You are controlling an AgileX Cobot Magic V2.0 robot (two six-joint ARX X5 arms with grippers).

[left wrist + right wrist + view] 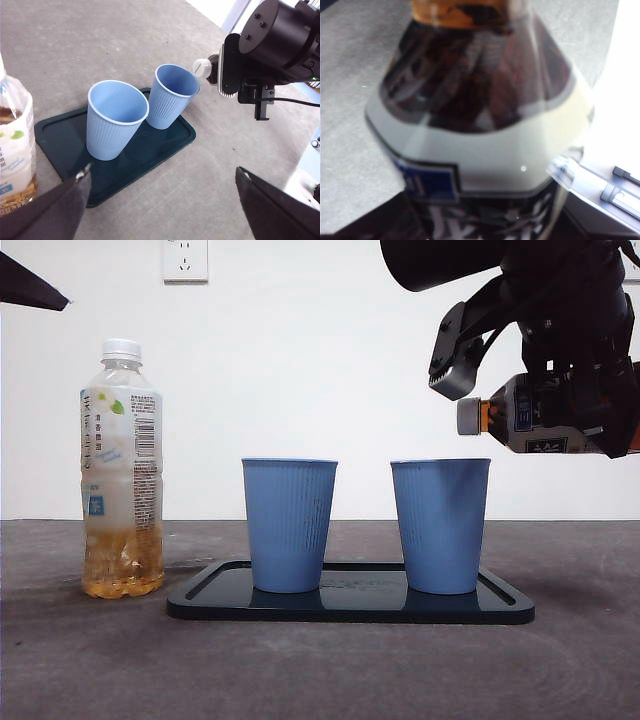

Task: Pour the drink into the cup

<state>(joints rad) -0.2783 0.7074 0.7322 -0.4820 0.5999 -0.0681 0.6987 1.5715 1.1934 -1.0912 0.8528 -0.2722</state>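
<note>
Front view: I log one dark plastic drink bottle with a grey-white cap (545, 427), lying near horizontal in the right gripper (590, 405), its capped mouth above the rim of the right-hand ribbed blue paper cup (440, 525). A second blue ribbed cup (289, 524) shares the flat dark rectangular tray (350, 608). A clear plastic bottle with a white cap and amber liquid at its base (122, 470) stands on the grey table (320, 670), close beside the tray.

Left wrist view: the left gripper (165, 200) hangs spread and empty to the left of the tray. I see the cap of the held bottle just beside the farther cup's rim.

Right wrist view: the bottle's label and shoulder fill the picture, the right gripper pinching the body; the jaws themselves are mostly hidden.

Handling, my judgement: thin-walled, smooth, likely slippery; moderately heavy if full; mid-body grip suits it. The cups look light and easily tipped. The cap appears to be on
</note>
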